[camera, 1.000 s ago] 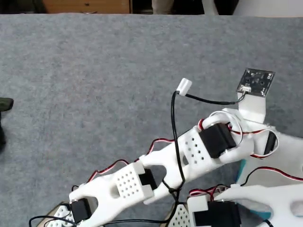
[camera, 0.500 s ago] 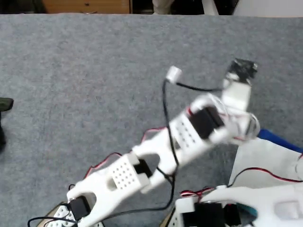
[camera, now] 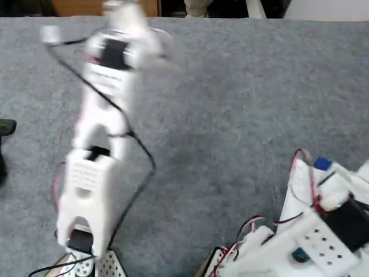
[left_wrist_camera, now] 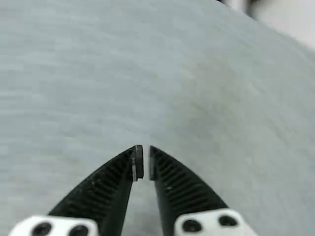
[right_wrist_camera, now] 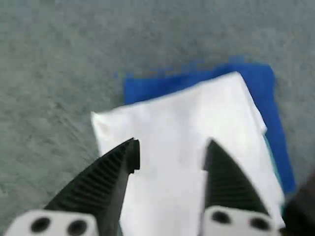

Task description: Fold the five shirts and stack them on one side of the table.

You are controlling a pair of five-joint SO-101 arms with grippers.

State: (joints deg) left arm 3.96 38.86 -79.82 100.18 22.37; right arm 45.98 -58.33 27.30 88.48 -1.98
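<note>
A folded white shirt point(right_wrist_camera: 172, 128) lies on top of a blue shirt point(right_wrist_camera: 147, 86) on the grey felt table point(right_wrist_camera: 59, 59); a sliver of teal cloth shows under them. My right gripper point(right_wrist_camera: 171, 150) hangs open well above the white shirt, holding nothing. In the high view this stack sits at the near right, its blue corner point(camera: 322, 164) peeking out beside the right arm point(camera: 323, 231). The left arm point(camera: 104, 75) stretches toward the far left of the table. My left gripper point(left_wrist_camera: 142, 162) is shut and empty over bare felt.
The grey felt table point(camera: 230, 104) spreads wide between the two arms. A dark object point(camera: 6, 127) sits at the left edge. Wooden furniture point(camera: 104, 7) stands beyond the far edge.
The left arm has swung from above the stack at the right across to the far left. The right arm has shifted at the near right, over the stack.
</note>
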